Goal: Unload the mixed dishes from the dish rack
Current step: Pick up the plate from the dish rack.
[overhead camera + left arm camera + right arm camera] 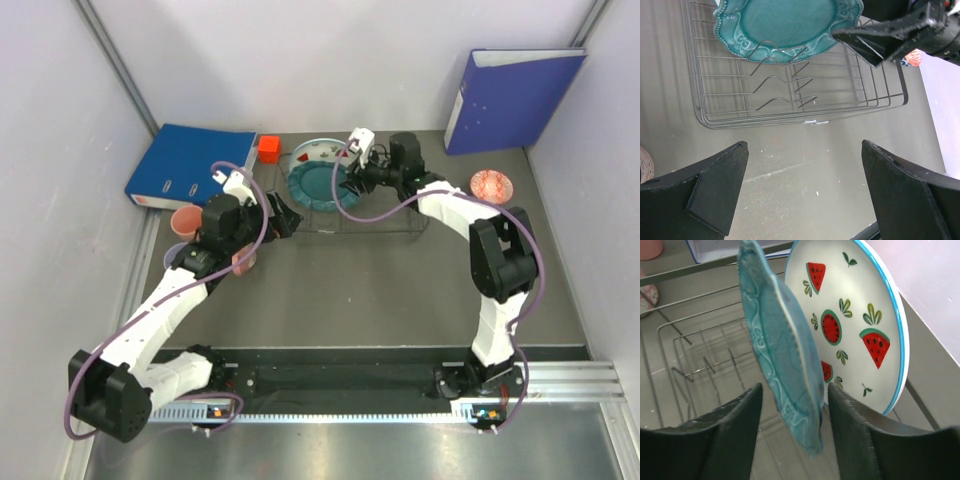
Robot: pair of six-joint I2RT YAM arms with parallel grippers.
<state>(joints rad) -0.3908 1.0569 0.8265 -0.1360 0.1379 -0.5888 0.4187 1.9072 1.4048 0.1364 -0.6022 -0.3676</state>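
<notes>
While the two arms worked over a dark table, the dish rack (790,95) sat at the far middle and held two dishes, both standing on edge among its wire tines at its left end. A teal scalloped plate (780,355) stood on the near side. Just behind it, on the far side, a white plate with red watermelon marks (855,325) leaned with its blue rim close to the teal one.

Reaching in from the right, the right gripper (795,390) straddled the teal plate's upper rim, one finger on each face. Its jaws were part-way open: a sliver of space showed beside one finger, and the other sat very close to the plate, so no firm hold was visible.

On the near-left side of the rack, the left gripper (805,200) hung over bare tabletop with its jaws spread wide and nothing between them.

Outside the rack, a small pink patterned bowl (491,184) rested on the table well to the right. A salmon-pink cup (187,220) stood to the left, beside the left arm.
</notes>
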